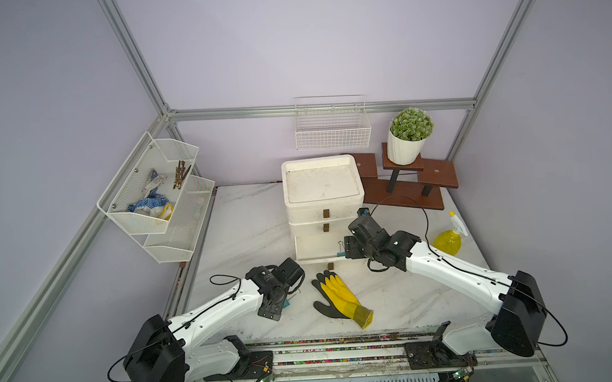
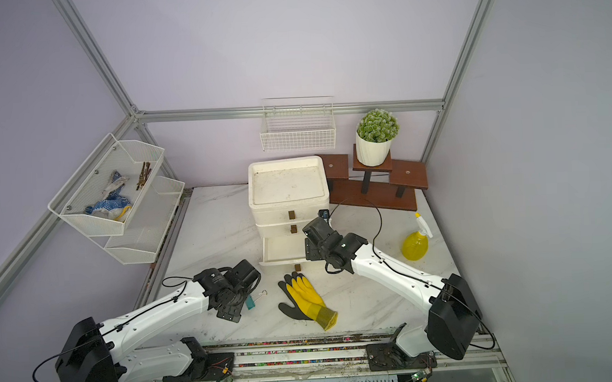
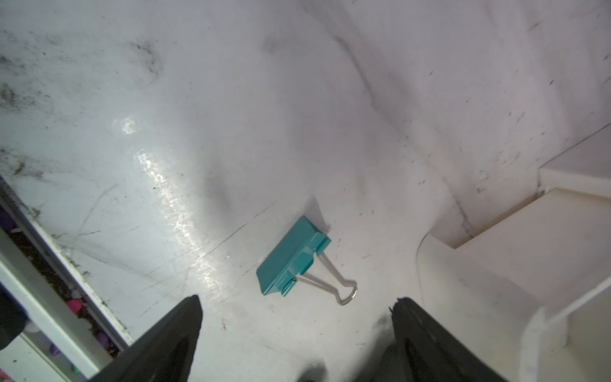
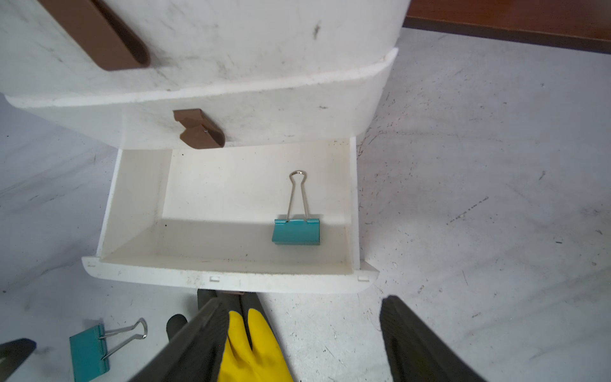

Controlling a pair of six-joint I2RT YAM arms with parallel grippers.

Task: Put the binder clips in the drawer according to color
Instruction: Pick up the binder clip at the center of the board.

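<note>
— Over the bottom drawer (image 4: 215, 277), which stands pulled open, my right pincer (image 4: 299, 299) hangs with jaws apart and nothing in them. Stowed clip (image 4: 296, 231), teal, lies inside by the drawer's right wall, loop toward the back.

— Other teal one?

— Loose clip (image 3: 291, 258) lies flat on the worktop (image 1: 246, 230) in front of the unit (image 1: 322, 184), between my left arm (image 1: 214, 309) and the glove (image 1: 337, 297). Left pincer (image 3: 297, 299) hovers just short of it, jaws wide, empty.

— Step?

— Final teal pick, I'd say. No yellow or blue clips in sight. They're probably inside the shut upper drawers (image 1: 325, 216), can't confirm.

— Next move?

— Drop the left pincer over the teal body, not the wire loop. Close, lift, clear the drawer's front, let go beside the stowed clip. Right arm (image 1: 453, 274) should back off first, since it sits over the drawer's right side.

— Room?

— Bare worktop left of the unit, plenty. Glove fingertips lie near the drawer front, so I'd come in from the left. The worktop's left edge is near my left arm, but the loose clip is well in from it. After that the drawer needs pushing shut.
</note>
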